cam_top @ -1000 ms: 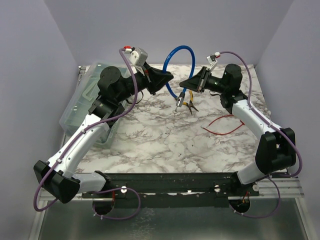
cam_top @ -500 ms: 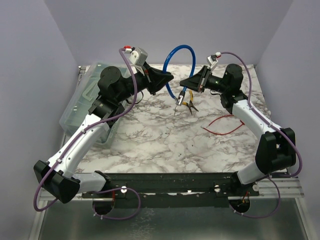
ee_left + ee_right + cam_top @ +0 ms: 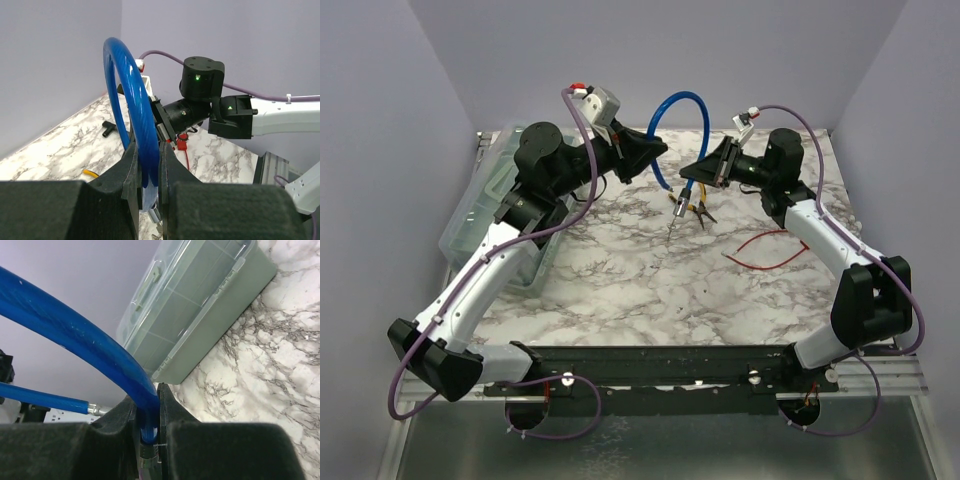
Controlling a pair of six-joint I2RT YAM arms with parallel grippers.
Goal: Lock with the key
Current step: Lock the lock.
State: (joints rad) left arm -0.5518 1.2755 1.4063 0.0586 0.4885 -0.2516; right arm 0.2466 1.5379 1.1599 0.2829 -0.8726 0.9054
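Aloft, cable lock in both jaws

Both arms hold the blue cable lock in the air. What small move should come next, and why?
Probably ease the left gripper toward the right gripper. Both are shut on the blue cable lock, and its metal tip appears free, so the ends likely must meet first.

Left gripper closed on the blue cable loop — the loop rises from between its fingers and arches forward. Directly ahead stands the right arm, two green lamps lit; marble table below, to the left.
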